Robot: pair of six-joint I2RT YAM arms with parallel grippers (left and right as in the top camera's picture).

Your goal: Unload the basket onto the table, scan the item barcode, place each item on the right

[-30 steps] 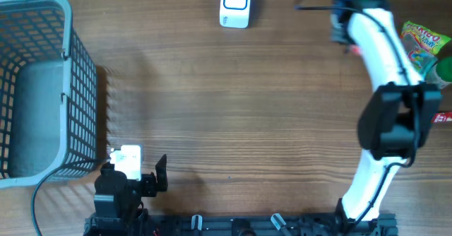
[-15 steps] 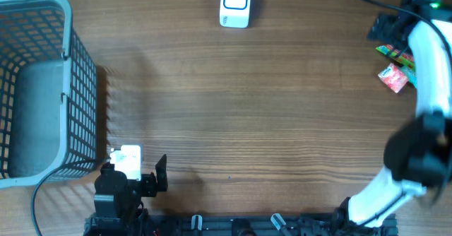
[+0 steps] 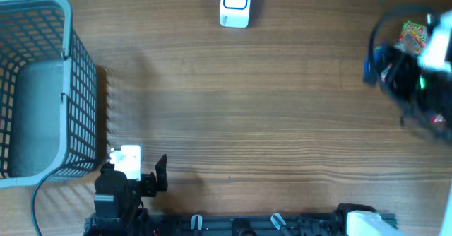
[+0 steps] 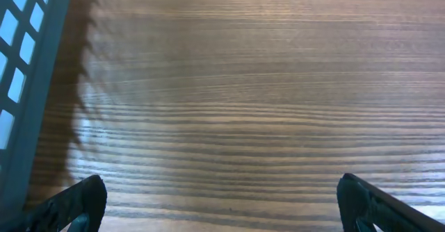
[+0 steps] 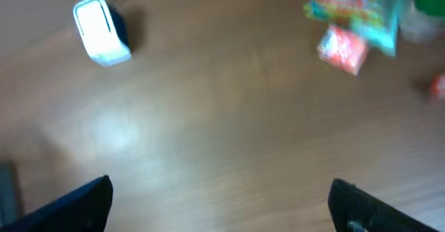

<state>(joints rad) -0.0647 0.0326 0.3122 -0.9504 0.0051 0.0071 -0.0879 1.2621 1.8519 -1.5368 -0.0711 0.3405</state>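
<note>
Right gripper [image 5: 222,205] and left gripper [image 4: 222,208] are both spread fully, with nothing gripped.
Over bare table [image 3: 247,109] the right fingers are seen wide apart; the right arm [image 3: 409,80] is blurred at the table's right side, raised just beside the colourful snack packet [image 5: 361,6] and small red packet [image 5: 342,48]. The left gripper is parked low at the near edge by the basket [image 3: 67,87]. The white scanner [image 3: 235,3] is set at the far edge, well apart from the packets.

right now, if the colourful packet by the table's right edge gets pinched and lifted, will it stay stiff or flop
Probably flops: the colourful packet looks like a thin film bag lying flat on the table, so it should sag from a pinch. Likely light, and unlikely to roll. Blurred view, so a guess.
</note>
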